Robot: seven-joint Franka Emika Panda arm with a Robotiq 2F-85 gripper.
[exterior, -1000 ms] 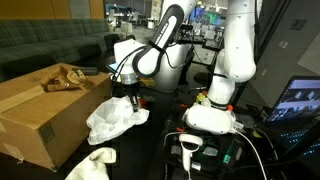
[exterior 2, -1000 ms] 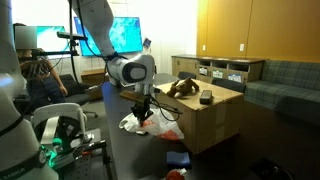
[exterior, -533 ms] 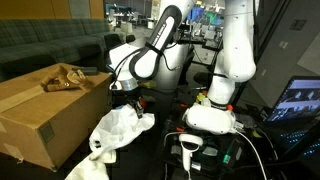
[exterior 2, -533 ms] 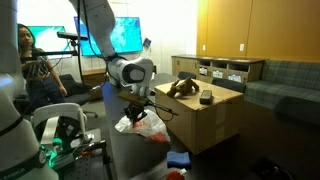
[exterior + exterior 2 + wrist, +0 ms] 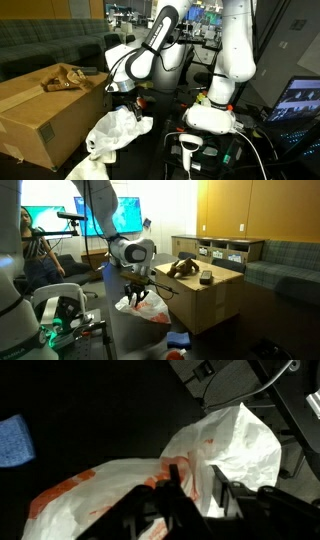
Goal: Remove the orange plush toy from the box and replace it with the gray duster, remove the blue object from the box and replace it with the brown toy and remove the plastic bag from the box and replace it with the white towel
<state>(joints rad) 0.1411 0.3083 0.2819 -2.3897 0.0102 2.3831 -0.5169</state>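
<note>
The jaws of the gripper (image 5: 197,482) were opening to let go of the bag (image 5: 235,445), w/ a fold of it between them. A sec before, the bag hung from the gripper at about the same height. Now the gripper was a bit off to the side, & the bag hung under the jaws. Its low end looked close to the table, but I couldn't tell if it still touched.

In both exterior views the bag hung outside the box (image 5: 40,120). The box sat off to one side of the jaws, near but not touching. So the bag part looked done. The move was prob. just to carry the bag out of the way.

The brown toy (image 5: 65,77) lay at the top of the box, on that same side & a bit higher than the jaws. A blue thing (image 5: 14,440) lay on the table, well apart from the jaws. The towel prob. still had to go in. I couldn't pick it out for sure.
</note>
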